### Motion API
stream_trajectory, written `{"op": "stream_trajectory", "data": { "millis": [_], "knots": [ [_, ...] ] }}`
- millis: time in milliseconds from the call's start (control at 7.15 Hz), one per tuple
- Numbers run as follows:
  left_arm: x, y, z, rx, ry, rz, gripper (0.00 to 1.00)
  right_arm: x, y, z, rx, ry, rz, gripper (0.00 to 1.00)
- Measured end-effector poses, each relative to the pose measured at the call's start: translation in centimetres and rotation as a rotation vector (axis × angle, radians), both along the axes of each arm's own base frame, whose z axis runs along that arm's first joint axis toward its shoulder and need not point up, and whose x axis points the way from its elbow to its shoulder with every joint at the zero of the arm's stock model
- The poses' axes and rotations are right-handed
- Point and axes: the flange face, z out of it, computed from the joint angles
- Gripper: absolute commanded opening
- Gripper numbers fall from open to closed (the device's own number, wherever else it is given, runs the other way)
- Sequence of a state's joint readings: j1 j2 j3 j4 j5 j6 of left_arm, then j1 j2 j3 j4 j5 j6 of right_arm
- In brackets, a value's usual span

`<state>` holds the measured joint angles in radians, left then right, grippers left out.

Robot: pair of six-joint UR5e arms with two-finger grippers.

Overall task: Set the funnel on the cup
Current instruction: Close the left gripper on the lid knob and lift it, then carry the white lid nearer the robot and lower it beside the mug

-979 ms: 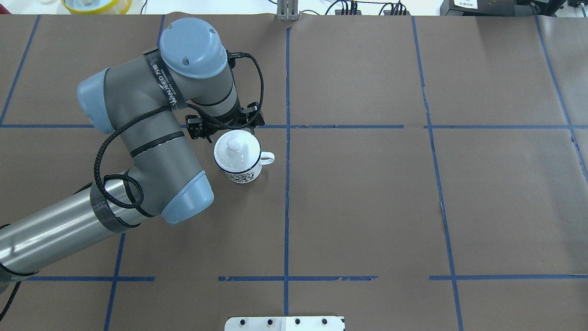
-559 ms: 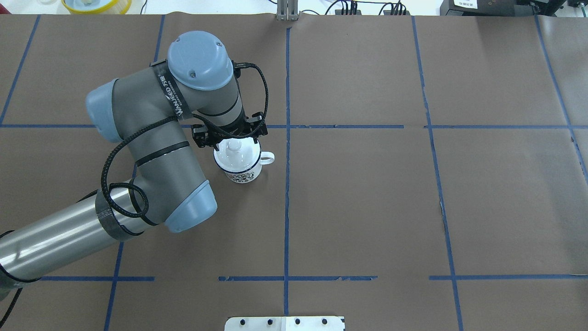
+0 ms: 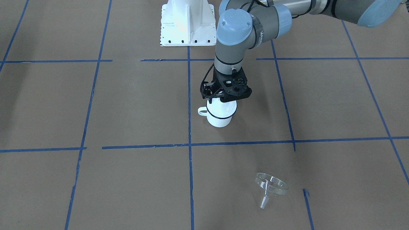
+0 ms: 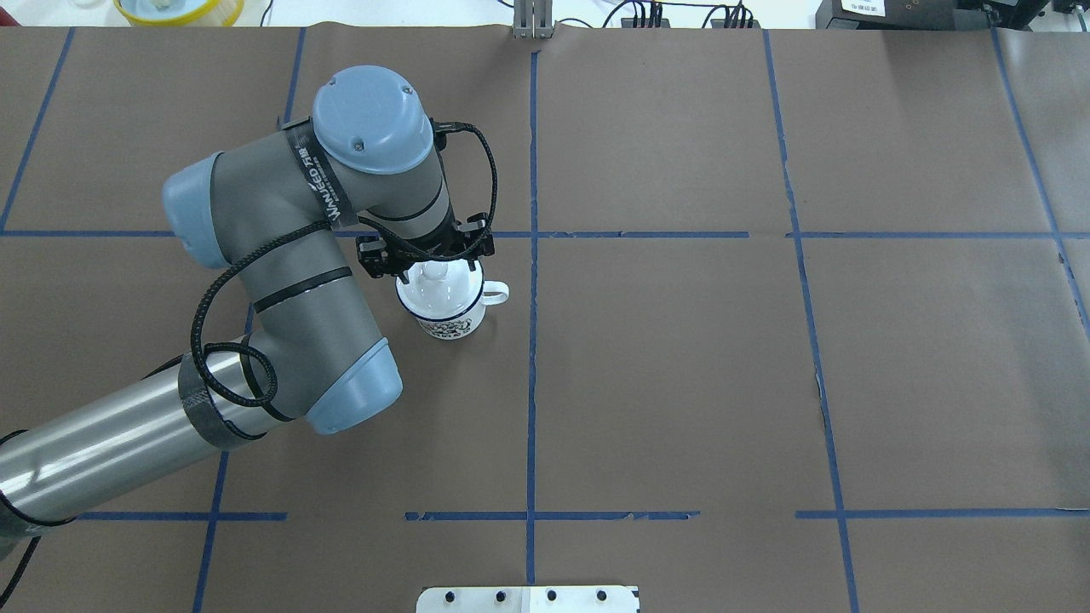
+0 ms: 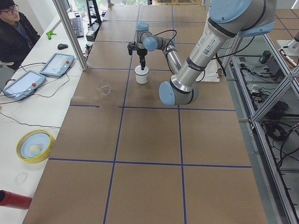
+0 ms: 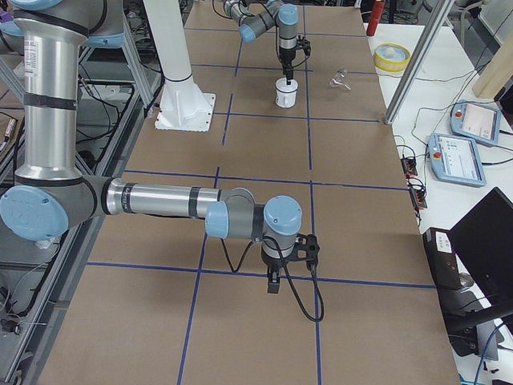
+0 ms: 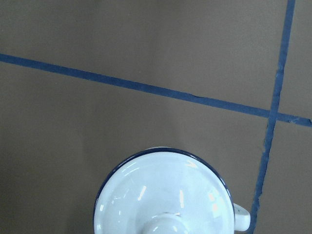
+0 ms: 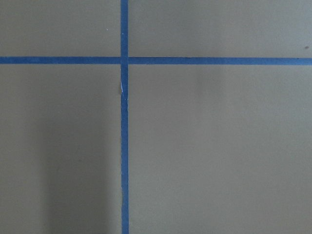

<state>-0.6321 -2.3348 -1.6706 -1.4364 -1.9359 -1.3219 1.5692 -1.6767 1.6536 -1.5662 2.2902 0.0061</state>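
The cup (image 4: pixel 443 298) is a white enamel mug with a dark blue rim, and a round white knobbed lid (image 4: pixel 434 285) sits on it. It also shows in the front view (image 3: pixel 219 116) and the left wrist view (image 7: pixel 163 195). My left gripper (image 3: pixel 219 99) hangs straight down right over the lid's knob; it looks open and holds nothing. The clear funnel (image 3: pixel 270 187) lies tilted on the table, well apart from the cup, on the operators' side. My right gripper (image 6: pixel 272 281) points down over bare table far from both; it is open.
The white robot base (image 3: pixel 187 22) stands behind the cup. A yellow-rimmed bowl (image 4: pixel 179 8) sits off the table's far left corner. Blue tape lines (image 8: pixel 124 122) cross the brown table cover. An operator (image 5: pixel 14 28) sits at the side bench with tablets.
My left arm has barely moved. Its gripper is still over the lid. The cup has not moved.
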Motion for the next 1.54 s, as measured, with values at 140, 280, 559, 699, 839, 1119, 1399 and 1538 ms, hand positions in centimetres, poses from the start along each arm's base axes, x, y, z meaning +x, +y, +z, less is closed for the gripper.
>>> {"op": "stream_trajectory", "data": {
  "millis": [140, 280, 559, 699, 839, 1119, 1399, 1538],
  "knots": [
    [0.0, 0.0, 0.0, -0.002, -0.001, -0.001, 0.0, 0.0, 0.0, 0.0, 0.0, 0.0, 0.0, 1.0],
    [-0.1, 0.1, 0.0, 0.0, 0.001, 0.0, 0.0, 0.0, 0.0, 0.0, 0.0, 0.0, 0.0, 1.0],
    [-0.3, 0.2, -0.4, 0.009, 0.004, 0.002, 0.0, 0.0, 0.0, 0.0, 0.0, 0.0, 0.0, 1.0],
    [-0.7, 0.2, -0.7, 0.013, 0.008, 0.0, 0.0, 0.0, 0.0, 0.0, 0.0, 0.0, 0.0, 1.0],
    [-1.7, 0.3, -1.4, 0.021, 0.014, -0.006, 0.0, 0.0, 0.0, 0.0, 0.0, 0.0, 0.0, 1.0],
    [-6.1, 0.8, -3.0, 0.062, 0.021, -0.009, 0.0, 0.0, 0.0, 0.0, 0.0, 0.0, 0.0, 1.0],
    [-11.1, 3.2, -1.5, 0.118, 0.028, 0.006, 0.0, 0.0, 0.0, 0.0, 0.0, 0.0, 0.0, 1.0],
    [-12.7, 4.7, -0.4, 0.14, 0.03, 0.023, 0.0, 0.0, 0.0, 0.0, 0.0, 0.0, 0.0, 1.0]
  ]
}}
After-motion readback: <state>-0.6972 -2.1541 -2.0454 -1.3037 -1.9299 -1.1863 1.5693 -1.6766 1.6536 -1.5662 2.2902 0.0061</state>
